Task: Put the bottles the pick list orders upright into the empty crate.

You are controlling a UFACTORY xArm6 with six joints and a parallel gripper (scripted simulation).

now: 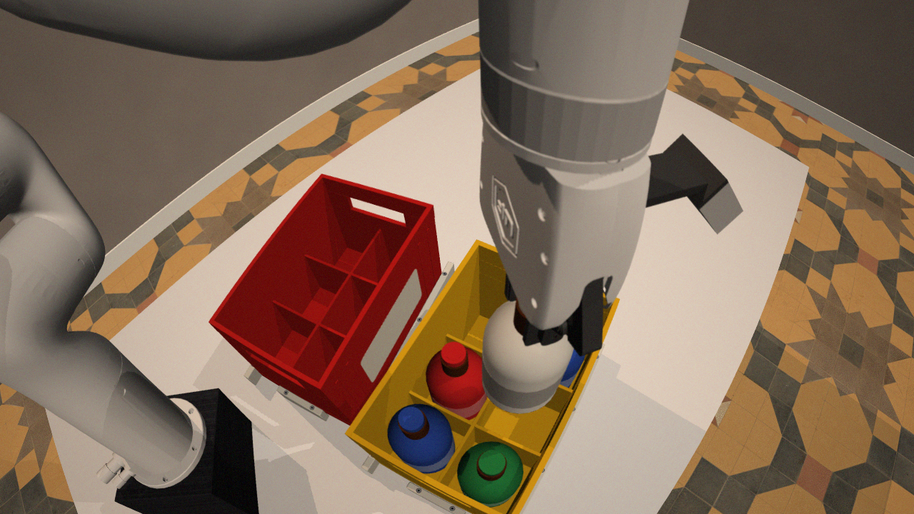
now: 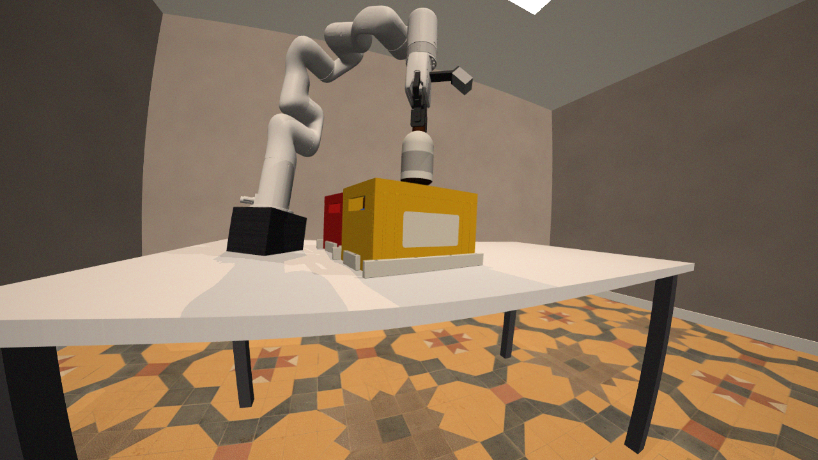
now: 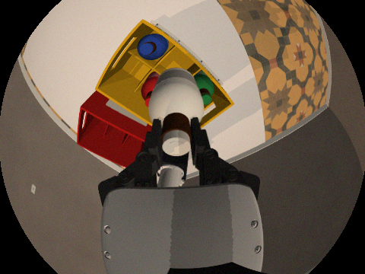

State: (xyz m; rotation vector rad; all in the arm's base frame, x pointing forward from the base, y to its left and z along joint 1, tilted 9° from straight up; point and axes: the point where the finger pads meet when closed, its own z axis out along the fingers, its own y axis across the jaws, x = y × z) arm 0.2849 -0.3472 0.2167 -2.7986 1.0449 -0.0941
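The fingers (image 1: 553,332) (image 2: 418,117) are clamped on the dark neck of the white bottle (image 1: 525,358) (image 2: 416,157) (image 3: 176,95), and it hangs upright, its base just above the yellow crate's top edge in the exterior view! From above, bottle and fingers sit right of centre, near the crate's right wall; over to the left, beyond the shared gap, the red crate's near wall stands between bottle and compartments.

Look into the yellow crate (image 1: 383,412) (image 2: 388,220) (image 3: 122,100), lower centre from above: red bottle (image 1: 455,382) (image 3: 150,90) in the middle, blue bottle (image 1: 420,440) at lower left, green bottle (image 1: 490,474) (image 3: 204,87) at the bottom, another blue bottle (image 1: 573,367) (image 3: 153,46) partly hidden at right. The red crate (image 1: 383,306) (image 2: 332,222) (image 3: 110,142), left of centre, shows bare compartments, no bottles that I can see.

Both crates sit on the white surface (image 1: 639,409) (image 2: 274,285) (image 3: 76,46), pale rails along their feet, patterned tiles (image 1: 843,332) (image 2: 400,400) (image 3: 281,57) beyond.
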